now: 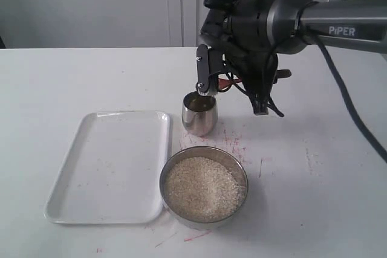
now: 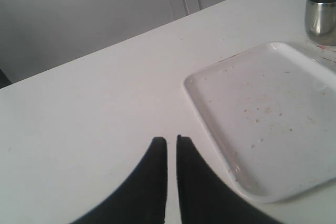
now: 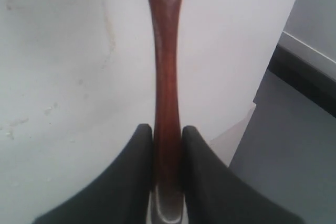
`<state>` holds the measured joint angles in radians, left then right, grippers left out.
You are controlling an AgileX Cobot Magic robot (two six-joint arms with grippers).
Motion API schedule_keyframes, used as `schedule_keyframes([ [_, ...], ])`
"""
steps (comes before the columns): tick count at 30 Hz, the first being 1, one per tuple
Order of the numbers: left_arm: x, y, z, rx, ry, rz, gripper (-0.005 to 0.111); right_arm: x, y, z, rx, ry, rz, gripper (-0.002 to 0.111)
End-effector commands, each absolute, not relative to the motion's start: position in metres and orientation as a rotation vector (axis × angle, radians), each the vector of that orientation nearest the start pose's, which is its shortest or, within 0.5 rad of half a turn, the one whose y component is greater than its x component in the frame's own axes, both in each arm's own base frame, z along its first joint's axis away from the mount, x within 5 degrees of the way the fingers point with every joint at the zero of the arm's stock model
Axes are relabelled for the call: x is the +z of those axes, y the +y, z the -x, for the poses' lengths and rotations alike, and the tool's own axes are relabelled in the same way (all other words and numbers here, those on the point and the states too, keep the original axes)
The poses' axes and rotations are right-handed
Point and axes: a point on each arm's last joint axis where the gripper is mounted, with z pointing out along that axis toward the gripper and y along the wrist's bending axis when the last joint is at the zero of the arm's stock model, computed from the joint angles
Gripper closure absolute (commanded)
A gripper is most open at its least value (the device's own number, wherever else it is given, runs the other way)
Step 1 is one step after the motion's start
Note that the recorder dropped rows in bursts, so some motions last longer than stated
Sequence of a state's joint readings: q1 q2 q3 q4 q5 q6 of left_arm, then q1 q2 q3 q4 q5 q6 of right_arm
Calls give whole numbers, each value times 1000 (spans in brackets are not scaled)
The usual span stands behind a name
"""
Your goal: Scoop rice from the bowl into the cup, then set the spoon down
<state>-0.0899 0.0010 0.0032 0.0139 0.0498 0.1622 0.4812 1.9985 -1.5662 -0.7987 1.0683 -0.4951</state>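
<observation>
White table (image 1: 314,197): bowl (image 1: 243,173) full of rice (image 1: 201,187); cup (image 1: 199,120) at its 12 o'clock, contents unclear; tray (image 1: 109,164) at 9. Right gripper (image 3: 167,140) clamps spoon (image 3: 165,77); left gripper (image 2: 171,150) partly open, empty.

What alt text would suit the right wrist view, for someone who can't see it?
The handle of a glossy reddish-brown spoon is clamped in the black right gripper and runs away from the camera over a white table. Its scoop end is out of frame, and a grey floor shows past the table's edge.
</observation>
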Motion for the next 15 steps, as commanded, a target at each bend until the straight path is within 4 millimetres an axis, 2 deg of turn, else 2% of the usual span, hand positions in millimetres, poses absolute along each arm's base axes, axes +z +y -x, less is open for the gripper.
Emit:
schedule_keyframes([
  [1,209,-5,-56,64,1516,-202,92,244,142,-396,-1116,2155,1773,108],
  [8,209,-5,-56,64,1516,-202,92,254,153,-392,-1188,2035,1830,108],
  [15,209,-5,-56,64,1516,-202,92,254,160,-390,-1205,1996,1860,108],
])
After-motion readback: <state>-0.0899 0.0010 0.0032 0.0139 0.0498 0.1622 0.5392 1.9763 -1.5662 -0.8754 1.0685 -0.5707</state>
